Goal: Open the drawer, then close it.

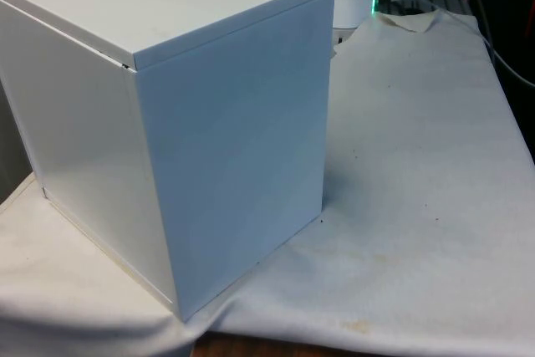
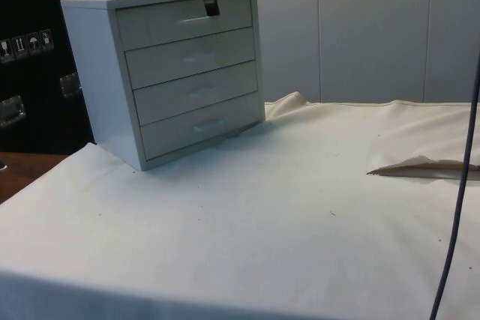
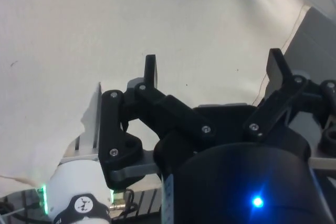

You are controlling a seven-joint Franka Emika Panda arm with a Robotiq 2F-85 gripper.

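Smooth white boxy chest of drawers (image 2: 176,73) set on creased white cloth (image 2: 285,207), black gripper (image 3: 212,69) held released, top drawer (image 2: 184,19) at the fingertip (image 2: 211,7), all four drawers shut.

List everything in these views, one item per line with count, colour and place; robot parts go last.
Chest of drawers: one, white, on the table's cloth; its plain back and side face the front view.
Drawers: four, white, stacked, all shut in the side view.
Cloth: one, white, covering the table, with a raised fold at the side view's right.
Cable: one, dark, hanging at the side view's right edge.
Cabinets: dark, behind the chest in the side view.
Gripper: one, black, fingers spread apart above the cloth; in the side view its finger hangs before the top drawer.
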